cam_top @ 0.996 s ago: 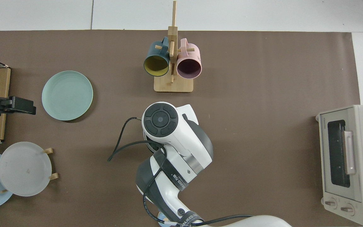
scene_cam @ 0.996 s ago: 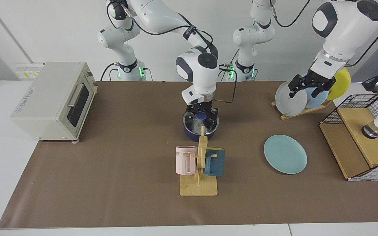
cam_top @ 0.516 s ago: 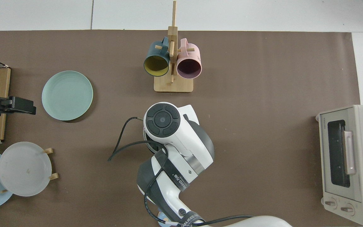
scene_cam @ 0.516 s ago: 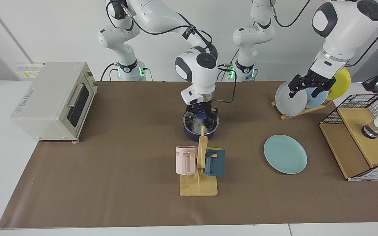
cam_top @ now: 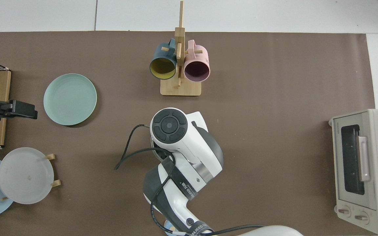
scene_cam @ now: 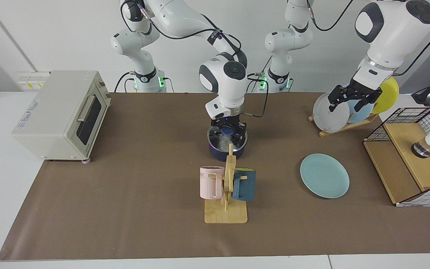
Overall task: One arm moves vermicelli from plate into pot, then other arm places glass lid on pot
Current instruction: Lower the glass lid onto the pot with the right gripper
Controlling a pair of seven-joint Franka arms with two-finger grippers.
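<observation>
— Down a touch: since a second ago the right arm's wrist has lowered slightly over the pot [scene_cam: 218, 152] and drifted a little away from the mug rack [scene_cam: 225, 215]. Nothing else has shifted.

— And the glass lid [scene_cam: 215, 135]?

— Sitting level on the pot's rim, with pale vermicelli [scene_cam: 221, 142] showing through the glass. The right gripper [scene_cam: 229, 131] is at the blue knob [scene_cam: 227, 130]; whether it grips or has let go, I cannot tell.

— So what's left?

— Very little, I'd judge. The plate [scene_cam: 324, 175], well off to one side of the pot, lies flat and bare. With the lid seated, only the release and the retreat remain.

— The other arm?

— It waits, farther from the pot than the plate is. The left gripper [scene_cam: 349, 100] hangs before the plate rack [scene_cam: 343, 127], jaws spread and holding nothing.

— Any writing?

— Over on the pot's other side, the toaster oven [cam_top: 359, 170] has a small word by its door that looks like TOSHIBA, plus a red warning triangle near its dials. Its side lettering is too small to read. Nearer the pot, the pink mug [scene_cam: 211, 183] bears letters, partly hidden.
</observation>
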